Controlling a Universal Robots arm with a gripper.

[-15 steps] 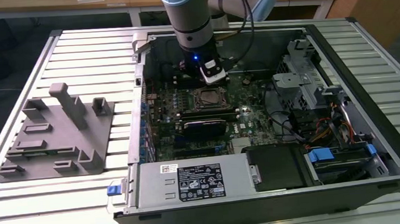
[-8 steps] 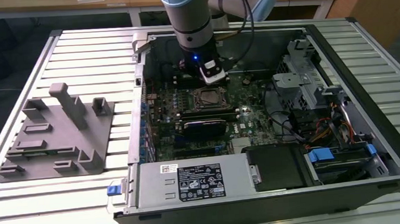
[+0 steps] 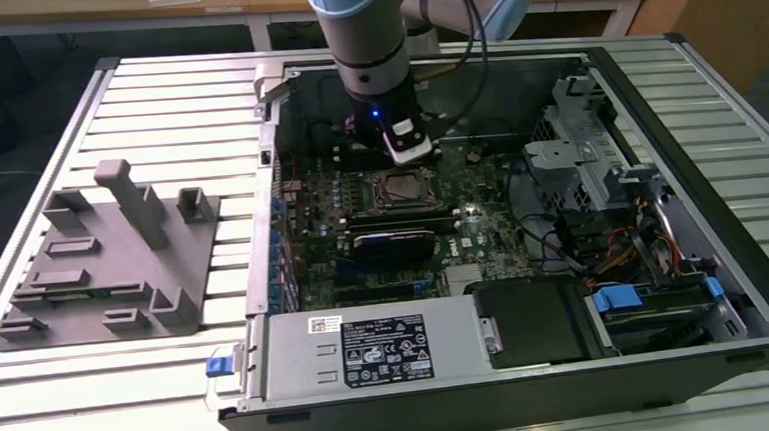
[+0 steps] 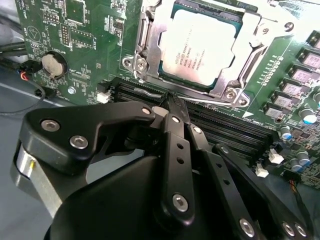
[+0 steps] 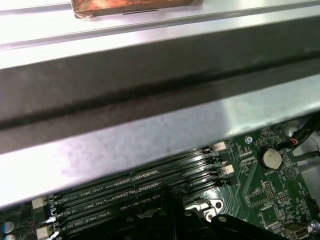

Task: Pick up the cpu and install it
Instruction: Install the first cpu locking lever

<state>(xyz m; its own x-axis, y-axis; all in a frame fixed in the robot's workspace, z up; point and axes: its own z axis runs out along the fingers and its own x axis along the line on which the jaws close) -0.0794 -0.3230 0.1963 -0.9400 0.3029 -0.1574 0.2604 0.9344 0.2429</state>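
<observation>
- The small flat square cpu with the pale silver metal top (image 4: 202, 46) is already sitting in the metal-framed socket (image 4: 145, 35) on the green motherboard (image 4: 85, 30); you can see it best in the second wrist view.
- In the exterior view, the same cpu (image 3: 398, 187) shows near the middle of the board, inside the open black computer case (image 3: 709, 286) lying on the slatted metal table (image 3: 115, 392).
- The black gripper (image 4: 172, 102) has its fingers pinched together to a thin point with nothing between them, tip over the dark memory slots (image 4: 225, 125) just beside the socket's edge, not touching the chip.
- The grey robot arm (image 3: 367, 36) comes straight down into the case above the board.
- The grey plastic fixture block (image 3: 100, 263) with upright posts sits on the table at the exterior view's left, well apart from the case.
- The round silver coin battery (image 5: 271, 159) is visible on the board in both wrist views.
</observation>
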